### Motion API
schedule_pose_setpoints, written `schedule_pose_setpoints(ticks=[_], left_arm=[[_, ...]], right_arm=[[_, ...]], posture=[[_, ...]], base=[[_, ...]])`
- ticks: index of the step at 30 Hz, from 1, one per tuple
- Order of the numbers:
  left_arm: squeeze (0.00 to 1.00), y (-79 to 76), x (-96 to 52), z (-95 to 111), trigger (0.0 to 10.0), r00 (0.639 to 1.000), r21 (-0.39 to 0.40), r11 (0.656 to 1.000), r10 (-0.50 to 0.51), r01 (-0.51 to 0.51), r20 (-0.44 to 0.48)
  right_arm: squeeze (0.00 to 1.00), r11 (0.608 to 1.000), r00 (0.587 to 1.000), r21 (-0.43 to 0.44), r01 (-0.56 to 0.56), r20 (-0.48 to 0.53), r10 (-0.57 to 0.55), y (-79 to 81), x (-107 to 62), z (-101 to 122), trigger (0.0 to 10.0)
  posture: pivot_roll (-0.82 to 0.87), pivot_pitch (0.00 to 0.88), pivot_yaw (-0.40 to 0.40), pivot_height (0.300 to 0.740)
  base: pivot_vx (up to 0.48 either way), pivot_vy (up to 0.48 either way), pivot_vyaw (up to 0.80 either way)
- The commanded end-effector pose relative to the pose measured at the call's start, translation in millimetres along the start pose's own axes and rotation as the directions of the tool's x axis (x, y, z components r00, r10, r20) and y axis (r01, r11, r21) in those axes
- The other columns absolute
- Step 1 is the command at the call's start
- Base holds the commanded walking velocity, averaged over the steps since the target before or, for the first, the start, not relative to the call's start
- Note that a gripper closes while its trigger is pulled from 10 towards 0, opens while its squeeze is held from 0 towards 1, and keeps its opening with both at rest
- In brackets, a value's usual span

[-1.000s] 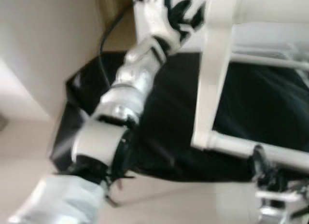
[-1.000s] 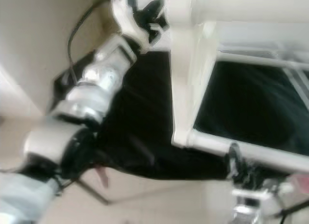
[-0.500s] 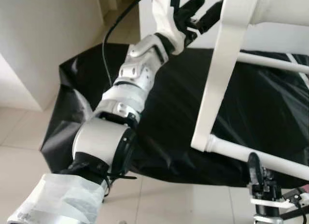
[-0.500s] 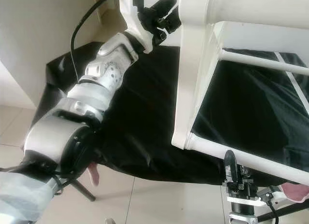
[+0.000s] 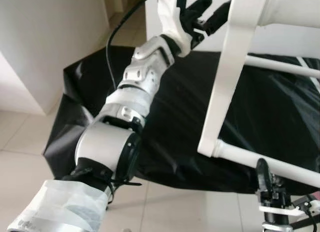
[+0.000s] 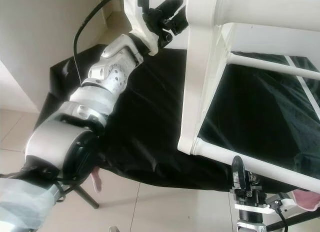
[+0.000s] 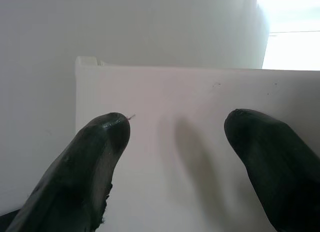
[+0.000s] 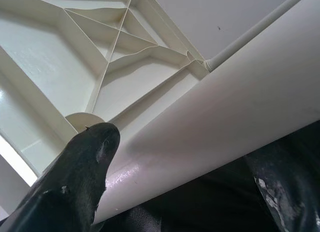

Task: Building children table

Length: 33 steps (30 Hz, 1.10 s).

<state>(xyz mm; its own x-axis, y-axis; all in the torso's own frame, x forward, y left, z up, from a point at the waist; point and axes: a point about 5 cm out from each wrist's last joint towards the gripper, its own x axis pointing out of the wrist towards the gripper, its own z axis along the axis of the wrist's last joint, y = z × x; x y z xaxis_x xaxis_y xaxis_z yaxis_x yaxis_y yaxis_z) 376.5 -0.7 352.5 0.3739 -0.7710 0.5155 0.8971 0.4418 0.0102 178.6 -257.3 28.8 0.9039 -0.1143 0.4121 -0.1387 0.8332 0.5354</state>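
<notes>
The white plastic children's table lies tilted on a black cloth [image 5: 175,117]. One flat leg [image 5: 225,82] slants down to a round white tube [image 5: 260,162], and a thin rod [image 5: 280,64] crosses higher up. My left gripper [image 5: 206,12] is raised to the top of that leg. In the left wrist view its fingers [image 7: 95,157] stand open before a flat white panel [image 7: 170,107]. My right gripper [image 5: 267,177] is low at the right under the tube. It is open, with its fingers [image 8: 85,167] astride the tube [image 8: 225,107], below the ribbed underside [image 8: 100,67].
The black cloth covers a low stand with a thin leg [image 6: 85,197] on the pale tiled floor [image 5: 25,142]. A white wall corner [image 5: 45,52] stands at the left. A black cable [image 5: 112,37] hangs along my left arm. Something pink [image 6: 305,198] lies at the lower right.
The picture was blurred and shifted a second ago and is now sharp and steady, so the camera moved. Both grippers keep their places at the white table.
</notes>
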Motion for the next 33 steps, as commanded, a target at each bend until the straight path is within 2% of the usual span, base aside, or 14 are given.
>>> schedule_pose_setpoints(ticks=[1, 27, 28, 29, 30, 31, 32, 33], left_arm=[[0.00, -5.8, 2.6, -3.1, 10.0, 0.998, 0.007, 0.998, -0.058, 0.058, -0.023], [0.00, -5.8, 2.6, -3.1, 10.0, 0.998, 0.007, 0.998, -0.058, 0.058, -0.023], [0.00, -5.8, 2.5, -3.4, 10.0, 0.998, 0.008, 0.998, -0.058, 0.058, -0.024], [0.00, -1.8, -16.1, -40.8, 10.0, 0.991, 0.019, 1.000, 0.005, -0.003, -0.132], [0.00, -1.2, -31.9, -68.2, 10.0, 0.977, 0.025, 0.999, 0.047, -0.042, -0.209], [0.00, -1.7, -43.5, -85.8, 10.0, 0.963, 0.038, 0.997, 0.072, -0.064, -0.261], [0.00, -2.3, -49.6, -94.4, 10.0, 0.954, 0.046, 0.996, 0.084, -0.073, -0.287], [0.00, -1.8, -50.3, -94.4, 10.0, 0.954, 0.053, 0.996, 0.087, -0.075, -0.287]], right_arm=[[0.00, 0.644, 0.626, -0.037, 0.764, -0.197, -0.755, 70.8, -210.6, -36.4, 10.0], [0.00, 0.644, 0.626, -0.037, 0.764, -0.197, -0.755, 70.8, -210.6, -36.4, 10.0], [0.00, 0.647, 0.628, -0.042, 0.762, -0.198, -0.752, 70.4, -210.5, -36.0, 10.0], [0.00, 0.738, 0.719, -0.208, 0.642, -0.173, -0.674, 63.3, -201.3, -23.7, 10.0], [0.00, 0.780, 0.780, -0.335, 0.528, -0.172, -0.602, 59.5, -193.8, -14.9, 10.0], [0.00, 0.805, 0.844, -0.425, 0.414, -0.152, -0.515, 56.7, -170.9, -3.0, 10.0], [0.00, 0.807, 0.876, -0.475, 0.352, -0.138, -0.463, 56.8, -155.2, 5.2, 10.0], [0.00, 0.808, 0.888, -0.489, 0.330, -0.131, -0.442, 57.3, -142.0, 11.5, 10.0]], posture=[[-0.25, 0.139, 0.253, 0.740], [-0.25, 0.139, 0.253, 0.740], [-0.25, 0.000, 0.000, 0.740], [-0.29, 0.000, 0.000, 0.740], [-0.28, 0.000, 0.000, 0.740], [-0.28, 0.000, 0.000, 0.740], [-0.28, 0.000, 0.000, 0.740], [-0.28, 0.000, 0.000, 0.740]], base=[[0.000, 0.000, 0.00], [0.000, 0.000, 0.00], [0.000, 0.000, 0.00], [0.000, 0.000, 0.00], [0.000, 0.000, 0.00], [0.000, 0.000, 0.00], [0.000, 0.000, 0.00], [0.000, 0.000, 0.00]])
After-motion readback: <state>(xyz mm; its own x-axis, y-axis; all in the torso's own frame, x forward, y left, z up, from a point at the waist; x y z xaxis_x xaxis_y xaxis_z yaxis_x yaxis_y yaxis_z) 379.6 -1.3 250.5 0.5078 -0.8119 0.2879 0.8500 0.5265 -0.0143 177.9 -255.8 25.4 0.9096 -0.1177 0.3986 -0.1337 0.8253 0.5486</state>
